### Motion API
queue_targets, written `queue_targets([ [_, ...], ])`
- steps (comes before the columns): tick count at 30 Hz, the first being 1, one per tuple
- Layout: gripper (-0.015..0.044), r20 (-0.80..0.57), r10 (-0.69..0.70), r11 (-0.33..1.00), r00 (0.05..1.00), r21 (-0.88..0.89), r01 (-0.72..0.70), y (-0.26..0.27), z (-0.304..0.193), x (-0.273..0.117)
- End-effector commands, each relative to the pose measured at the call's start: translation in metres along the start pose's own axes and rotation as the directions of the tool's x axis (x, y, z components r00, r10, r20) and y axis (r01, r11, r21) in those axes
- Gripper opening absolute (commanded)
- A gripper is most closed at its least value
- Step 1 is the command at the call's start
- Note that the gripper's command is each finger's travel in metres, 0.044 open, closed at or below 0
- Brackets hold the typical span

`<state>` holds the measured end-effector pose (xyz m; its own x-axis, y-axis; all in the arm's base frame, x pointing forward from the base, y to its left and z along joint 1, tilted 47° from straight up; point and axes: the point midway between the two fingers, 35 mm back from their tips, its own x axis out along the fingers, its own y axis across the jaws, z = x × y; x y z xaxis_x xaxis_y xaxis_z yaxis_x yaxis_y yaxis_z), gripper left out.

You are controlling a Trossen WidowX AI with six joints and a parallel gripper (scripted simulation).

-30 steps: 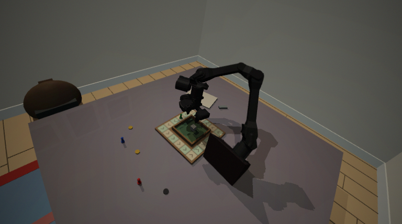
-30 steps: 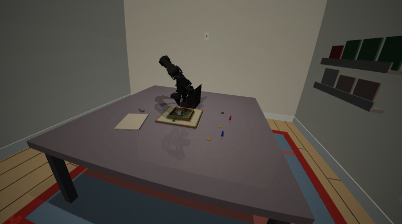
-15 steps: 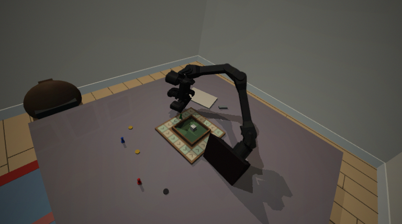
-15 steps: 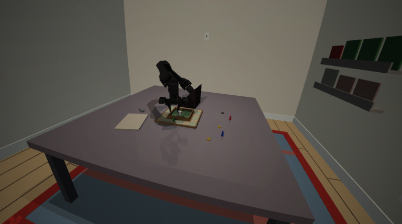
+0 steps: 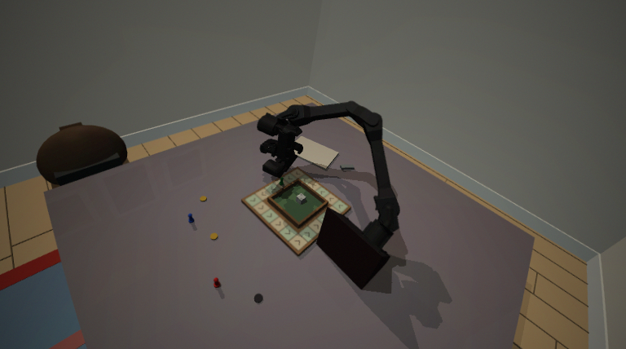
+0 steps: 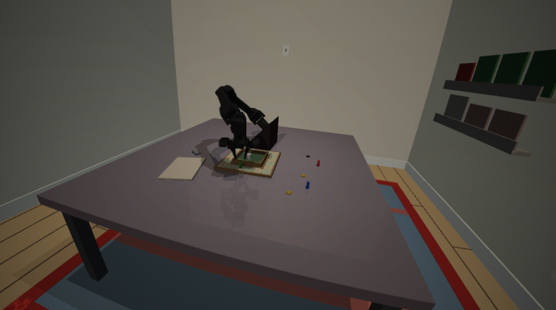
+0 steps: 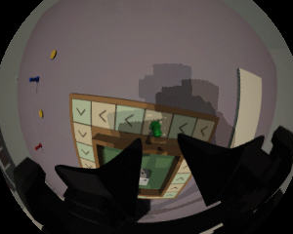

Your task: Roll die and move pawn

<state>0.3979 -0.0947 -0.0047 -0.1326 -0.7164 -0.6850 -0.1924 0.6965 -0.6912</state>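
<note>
The green pawn stands upright on the board, on the third square from the right end of the top row in the wrist view. Arrows there point left. The white die rests inside the dice tray; its top pips are too small to read. My gripper is partly open and empty, above the board near the pawn, fingers pointing down. The pawn is not between the fingers.
A blue pawn, a red pawn, yellow discs and a dark disc lie beside the board. A pale flat book and a small grey item lie on another side.
</note>
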Motion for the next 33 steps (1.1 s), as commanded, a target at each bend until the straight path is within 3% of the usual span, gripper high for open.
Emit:
queue_targets([
  [1,0.02,-0.004,-0.004,1.0,1.0,-0.009,0.004,0.001,-0.001,0.006],
  [23,0.02,-0.005,-0.006,1.0,1.0,-0.009,0.006,0.0,-0.002,0.04],
  [28,0.0069,-0.005,-0.006,1.0,1.0,-0.009,0.006,0.0,-0.002,0.04],
  [33,0.0035,-0.005,-0.006,1.0,1.0,-0.009,0.006,0.0,-0.002,0.04],
])
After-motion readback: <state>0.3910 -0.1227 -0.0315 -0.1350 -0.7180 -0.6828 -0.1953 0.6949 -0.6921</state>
